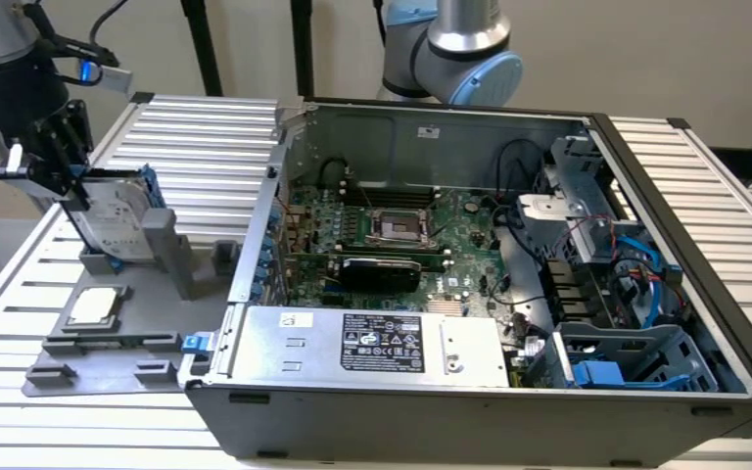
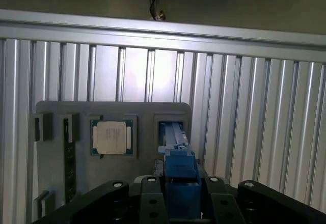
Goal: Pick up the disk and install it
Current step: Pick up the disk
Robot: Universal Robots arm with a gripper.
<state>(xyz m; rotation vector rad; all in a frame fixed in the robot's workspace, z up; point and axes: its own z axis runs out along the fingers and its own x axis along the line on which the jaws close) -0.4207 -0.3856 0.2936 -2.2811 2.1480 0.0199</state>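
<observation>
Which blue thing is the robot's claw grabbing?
The blue-framed disk, standing upright in the grey stand, clamped in the gripper. The blue cage sits untouched inside the computer case.

Open air surrounded the gripper (image 1: 78, 191) and lay over the lidless computer case (image 1: 481, 416). The case's wall (image 1: 269, 201) rose between them; blue cables (image 1: 644, 259) crowded the blue cage (image 1: 637, 357).

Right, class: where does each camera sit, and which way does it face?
Exterior view: off the arm, high, looking down into the open computer case; the arm and gripper show.
Wrist view: on the wrist, facing down at the grey fixture; the gripper's black fingers show, clamping the disk.
Shared: disk, fixture, processor chip, slatted table.
</observation>
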